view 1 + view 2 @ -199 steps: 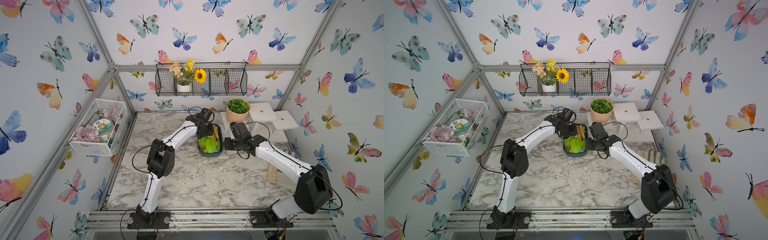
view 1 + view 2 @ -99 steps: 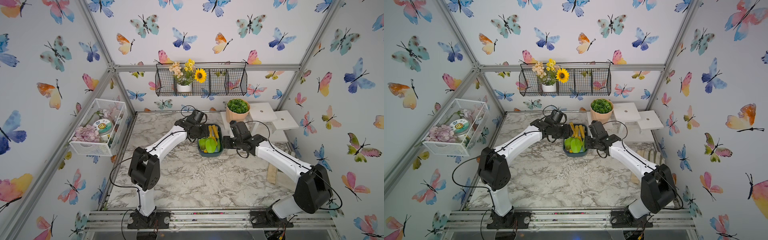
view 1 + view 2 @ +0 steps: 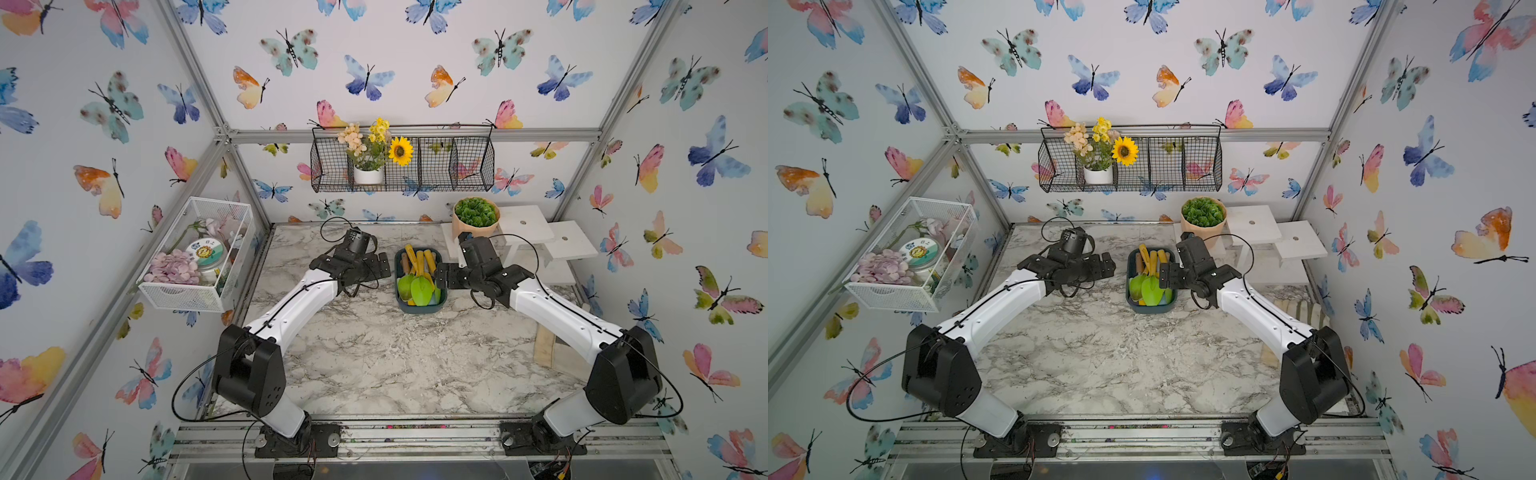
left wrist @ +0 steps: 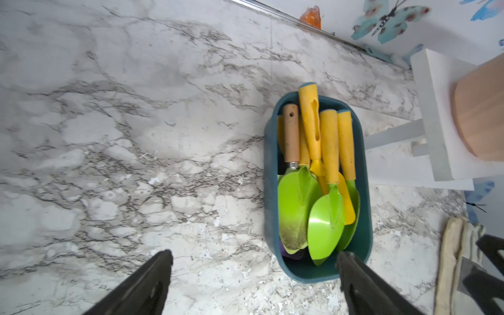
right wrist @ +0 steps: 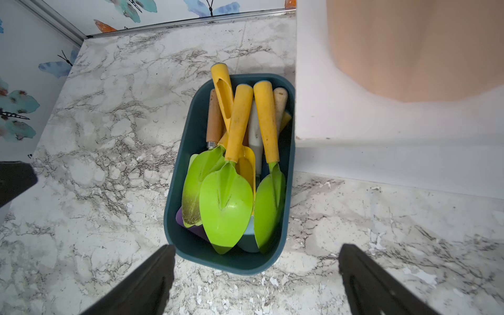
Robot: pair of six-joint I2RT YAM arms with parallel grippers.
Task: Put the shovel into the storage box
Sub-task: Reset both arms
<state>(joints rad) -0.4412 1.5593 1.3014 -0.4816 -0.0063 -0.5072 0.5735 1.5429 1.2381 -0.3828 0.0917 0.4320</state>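
Since the shovel (image 5: 226, 201) lies inside the storage box (image 3: 420, 310), topmost on a pile of similar tools, you can log the placing as done, by my reading. The box sits on the marble table (image 3: 374, 365), far of centre and slightly right, just left of the white stand (image 3: 523, 224).

Handling: the shovel looks light and stiff. Its green blade is glossy and curved, so it is likely slippery and apt to twist in a pinch. The yellow handle (image 5: 240, 122) is straighter, thicker and duller. Should you need to reseat it, take it mid-handle, across the width, never by the blade. A neighbouring handle pokes over the far rim, so mind snagging.

End effectors: the left gripper (image 3: 383, 268) hangs just left of the box and the right gripper (image 3: 441, 276) just right of it. Both wrist views show the fingers (image 4: 161, 261) spread wide, with only table and box between them. Neither gripper holds or touches the shovel. Whether the right one brushes the box wall, you cannot tell from above.
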